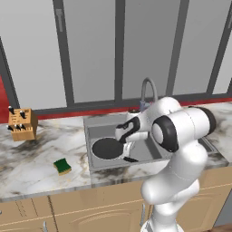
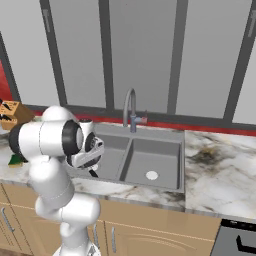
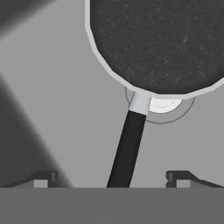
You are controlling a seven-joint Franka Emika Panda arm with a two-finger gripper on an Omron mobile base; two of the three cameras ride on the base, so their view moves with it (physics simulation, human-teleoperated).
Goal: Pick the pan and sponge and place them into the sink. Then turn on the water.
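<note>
The pan lies in the sink, the gripper open astride its handle, the sponge off left on the counter.

Even flat rendered light; soft shadow across sink floor; slightly blurry.

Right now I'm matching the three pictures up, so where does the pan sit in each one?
Left base view: the pan lies in the sink's left basin, left of the gripper.
Right base view: I can't make it out; the arm covers that basin.
Hand view: upper right, handle running down between the fingertips.
Shared landmark: the faucet in both base views.
</note>
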